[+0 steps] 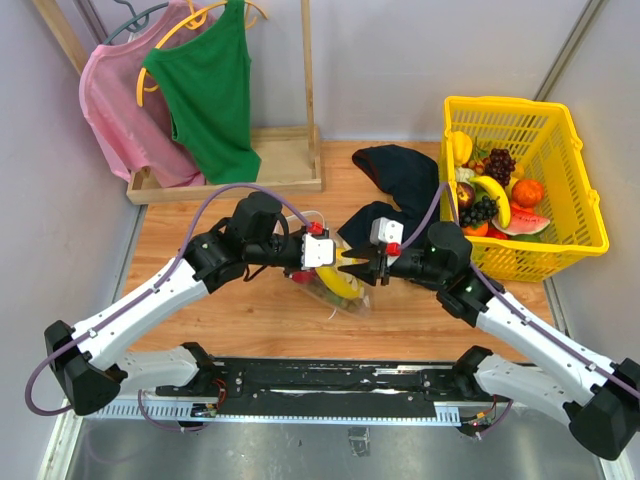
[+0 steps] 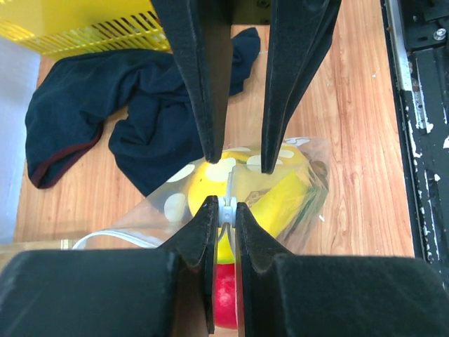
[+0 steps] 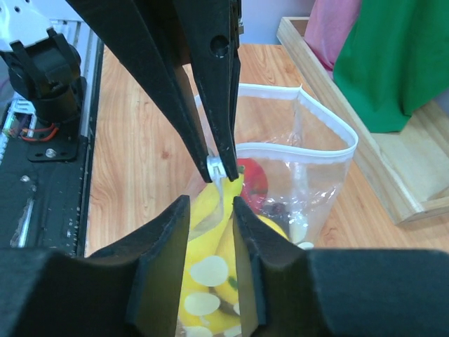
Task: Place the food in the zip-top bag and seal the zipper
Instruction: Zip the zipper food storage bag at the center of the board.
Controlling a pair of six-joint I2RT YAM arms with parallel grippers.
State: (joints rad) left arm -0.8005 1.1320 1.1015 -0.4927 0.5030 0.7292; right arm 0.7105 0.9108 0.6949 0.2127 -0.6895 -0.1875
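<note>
The zip-top bag (image 1: 355, 300), food (image 1: 338, 282) inside, lies before the cloth (image 1: 405, 175); the basket (image 1: 560, 150) stands right.

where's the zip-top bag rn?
Top view, table centre: zip-top bag between the left end effector and right end effector, in front of the navy cloth; the left one pinches its zipper.

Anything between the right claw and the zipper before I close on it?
Nothing visible. The right claw stands open just short of the zipper, with no object in the gap. The left claw pinches the strip's end directly opposite, its tips close by, so room there looks tight.
</note>
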